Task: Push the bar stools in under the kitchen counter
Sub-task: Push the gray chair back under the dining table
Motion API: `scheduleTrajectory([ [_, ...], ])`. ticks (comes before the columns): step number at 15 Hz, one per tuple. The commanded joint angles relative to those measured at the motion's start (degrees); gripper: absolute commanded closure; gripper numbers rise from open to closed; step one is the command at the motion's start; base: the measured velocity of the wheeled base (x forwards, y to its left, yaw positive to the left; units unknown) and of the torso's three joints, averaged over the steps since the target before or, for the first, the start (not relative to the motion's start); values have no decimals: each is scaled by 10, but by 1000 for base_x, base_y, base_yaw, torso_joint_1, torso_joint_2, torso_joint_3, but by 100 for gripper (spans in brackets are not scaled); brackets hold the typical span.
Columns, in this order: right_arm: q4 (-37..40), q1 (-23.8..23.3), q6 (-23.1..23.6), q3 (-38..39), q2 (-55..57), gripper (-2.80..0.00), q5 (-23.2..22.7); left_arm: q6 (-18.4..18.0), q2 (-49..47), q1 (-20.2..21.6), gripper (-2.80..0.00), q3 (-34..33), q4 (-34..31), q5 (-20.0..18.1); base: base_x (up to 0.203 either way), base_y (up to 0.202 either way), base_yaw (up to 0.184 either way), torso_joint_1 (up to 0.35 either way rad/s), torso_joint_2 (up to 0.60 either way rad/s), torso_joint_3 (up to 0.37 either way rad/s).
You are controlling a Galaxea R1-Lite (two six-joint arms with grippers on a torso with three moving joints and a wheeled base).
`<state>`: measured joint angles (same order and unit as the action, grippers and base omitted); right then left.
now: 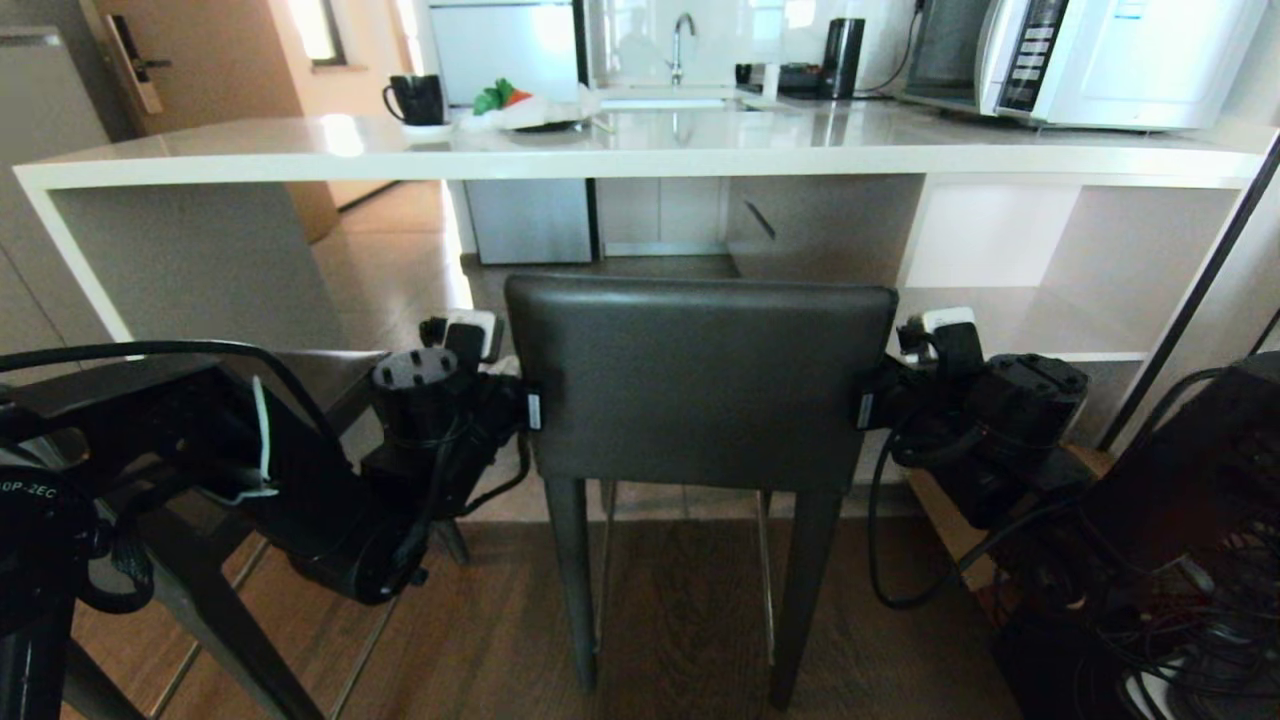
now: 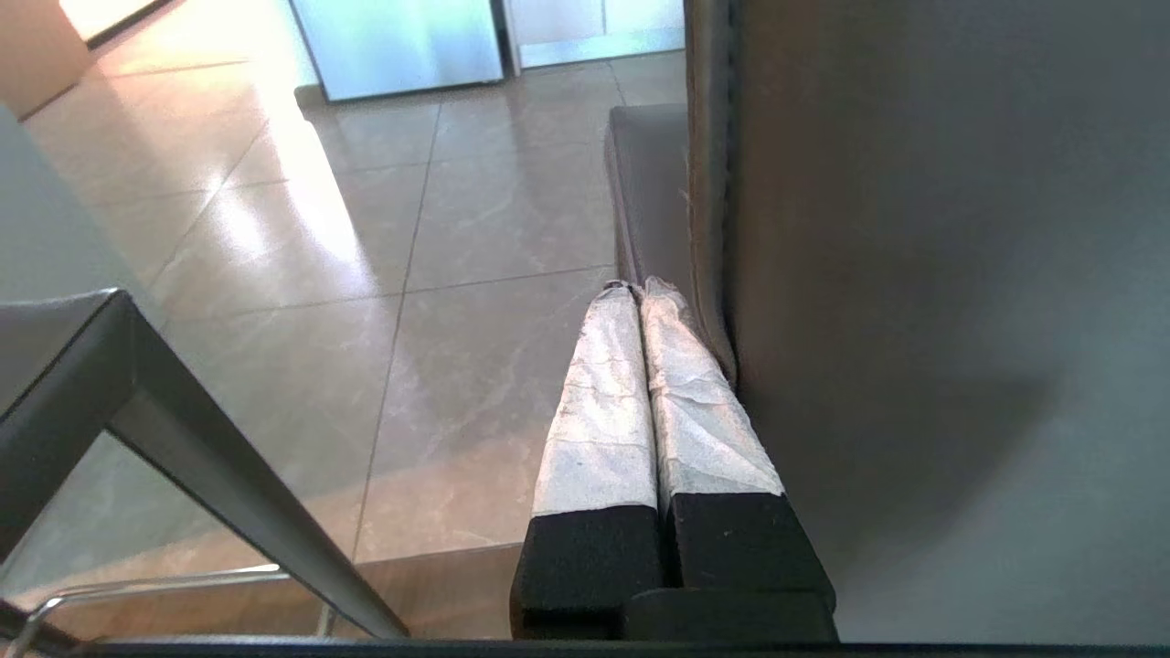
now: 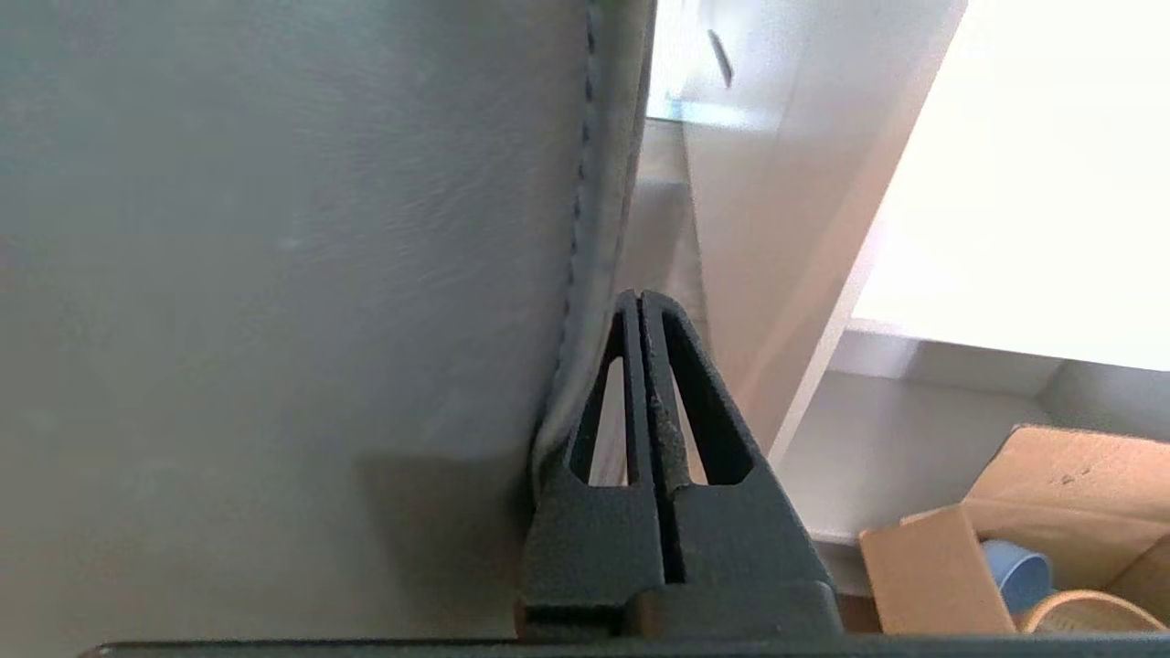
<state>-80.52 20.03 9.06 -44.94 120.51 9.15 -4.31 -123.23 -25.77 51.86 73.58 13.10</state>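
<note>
With the bar stool (image 1: 700, 380) square to the kitchen counter (image 1: 640, 150), both grippers flank its backrest. Left gripper (image 2: 637, 292) — jaws pressed together, empty, touching the edge. Right gripper (image 3: 642, 302) — same; counter straight ahead.

Head camera looks forward and down at the stool backrest (image 1: 700, 380); both wrist cameras press close against its opposite side edges.

Floor (image 1: 680, 610): wood planks near the camera, pale glossy tiles under the counter; bar stool (image 1: 700, 380) stands on the planks
Kitchen counter (image 1: 250, 165): white top carries black mug (image 1: 417, 98), plate of food (image 1: 530, 108), black kettle (image 1: 842, 57), microwave (image 1: 1100, 60)
</note>
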Motion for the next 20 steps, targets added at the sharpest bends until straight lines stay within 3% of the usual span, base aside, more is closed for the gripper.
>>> scheduleTrajectory([
  [1, 0, 9, 1, -36, 19, 0, 0, -1, 3, 5, 0, -29, 33, 4, 0, 0, 0, 0, 0, 0],
  [14, 19, 11, 2, -58, 25, 0, 3, -4, 2, 6, 0, -36, 37, 5, 0, 0, 0, 0, 0, 0],
  [20, 19, 11, 4, -58, 25, 0, 3, -4, -3, 5, 0, -39, 37, 5, 170, 0, 1, -1, 4, 6],
])
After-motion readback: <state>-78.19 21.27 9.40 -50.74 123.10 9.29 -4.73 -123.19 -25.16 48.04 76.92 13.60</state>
